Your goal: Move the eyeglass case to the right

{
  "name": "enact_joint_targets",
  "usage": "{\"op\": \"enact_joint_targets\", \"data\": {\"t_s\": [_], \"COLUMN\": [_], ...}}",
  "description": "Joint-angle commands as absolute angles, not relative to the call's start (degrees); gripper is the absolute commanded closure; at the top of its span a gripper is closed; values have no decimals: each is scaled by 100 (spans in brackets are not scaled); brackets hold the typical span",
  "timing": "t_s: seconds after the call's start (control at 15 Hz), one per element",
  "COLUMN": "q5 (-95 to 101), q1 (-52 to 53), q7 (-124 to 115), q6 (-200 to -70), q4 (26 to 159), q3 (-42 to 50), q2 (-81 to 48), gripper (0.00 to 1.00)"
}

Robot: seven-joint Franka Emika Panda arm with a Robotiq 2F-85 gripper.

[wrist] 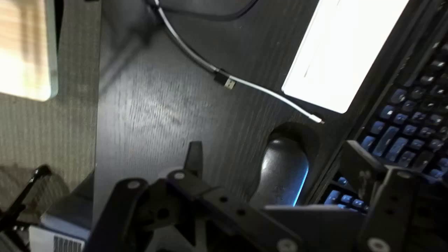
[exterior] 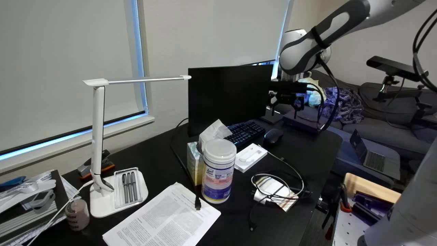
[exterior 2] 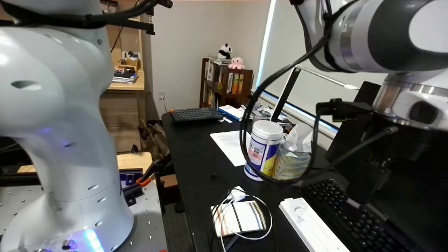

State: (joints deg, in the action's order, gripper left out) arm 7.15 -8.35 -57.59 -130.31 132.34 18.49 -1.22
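I cannot make out an eyeglass case in any view. My gripper (exterior: 285, 112) hangs in the air above the far end of the black desk (exterior: 297, 155), in front of the monitor's right edge. In the wrist view the gripper (wrist: 279, 155) has its fingers wide apart with nothing between them. A dark computer mouse (wrist: 281, 168) with a blue-lit edge lies on the desk below, framed between the fingers. The mouse also shows in an exterior view (exterior: 273, 136), apart from the gripper.
A keyboard (exterior: 247, 131) and a white open box (exterior: 252, 157) lie near the mouse. Cables lie over a striped notebook (exterior 2: 246, 217). A wipes canister (exterior: 218, 177), tissue box (exterior 2: 290, 164), monitor (exterior: 228, 99) and lamp (exterior: 98, 126) stand on the desk. The desk's edge shows in the wrist view.
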Motion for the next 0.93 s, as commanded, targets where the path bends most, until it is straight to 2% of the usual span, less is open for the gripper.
{"op": "enact_joint_targets", "data": {"t_s": [0.0, 0.2, 0.87], "q5": [510, 384, 1383], "q1": [-1019, -990, -991], "q7": [-5755, -4971, -3203], "q6": [-13025, -12651, -12807], "q4": [13314, 13315, 14508], "q3": [1618, 1517, 1047], "q2": [18, 109, 1318], "gripper": [0, 0, 0]}}
